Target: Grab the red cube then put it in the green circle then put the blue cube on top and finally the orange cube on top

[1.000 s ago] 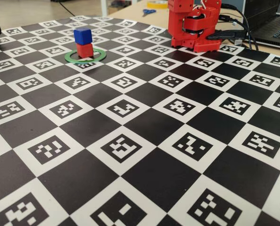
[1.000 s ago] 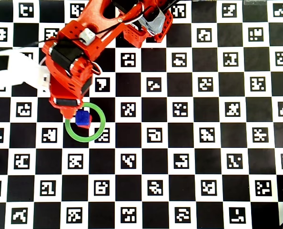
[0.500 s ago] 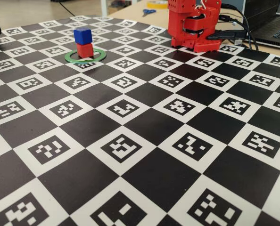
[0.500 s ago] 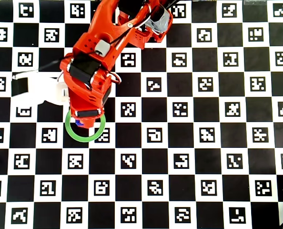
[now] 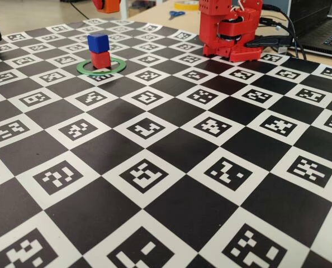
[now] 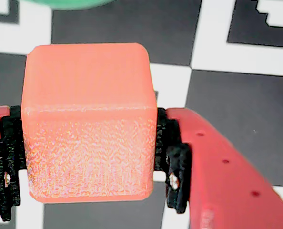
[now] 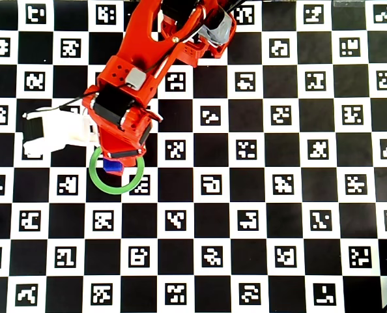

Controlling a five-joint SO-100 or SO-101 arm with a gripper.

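End effector [image 6: 91, 157] clamps the orange cube [image 6: 89, 119] by opposite flat faces; it looks light, rigid, slightly grainy, good for gentle stacking on the blue cube [image 5: 98, 42].

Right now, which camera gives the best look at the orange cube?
The wrist view: the orange cube fills the picture, gripped on both sides by the claw. The fixed view catches only an orange scrap at its top edge, probably the cube. In the overhead view the arm hides it entirely.
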